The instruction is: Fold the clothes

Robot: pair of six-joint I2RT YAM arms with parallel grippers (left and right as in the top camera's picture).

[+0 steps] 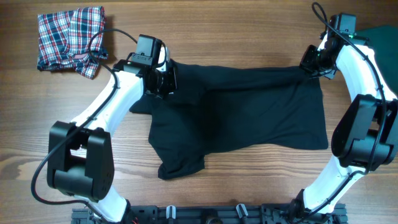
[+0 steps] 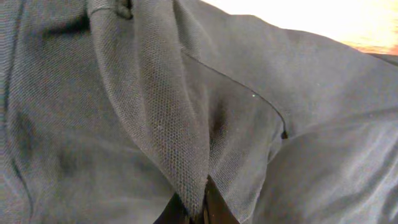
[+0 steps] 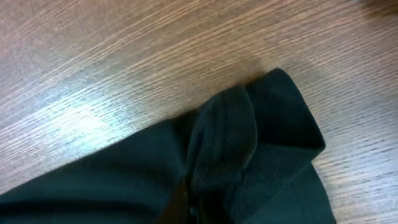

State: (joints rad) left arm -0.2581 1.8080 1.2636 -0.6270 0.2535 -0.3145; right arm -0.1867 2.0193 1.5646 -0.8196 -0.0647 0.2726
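Note:
The large black shirt (image 1: 249, 109) lies spread across the middle of the wooden table, one sleeve trailing toward the front left. My left gripper (image 1: 163, 79) is shut on a fold of the shirt at its far left corner; the left wrist view shows black knit fabric (image 2: 168, 124) pinched between the fingertips (image 2: 198, 214). My right gripper (image 1: 313, 64) is shut on the shirt's far right corner; the right wrist view shows a ribbed black edge (image 3: 249, 143) bunched at the fingers (image 3: 193, 211). The plaid garment (image 1: 69, 36) lies crumpled at the far left. The dark green one (image 1: 382, 34) shows at the far right edge.
Bare wooden table (image 1: 249, 37) shows beyond the shirt at the back and along the front. A black cable (image 1: 102, 40) from the left arm crosses the plaid garment. The arm bases and a black rail (image 1: 205, 214) stand at the front edge.

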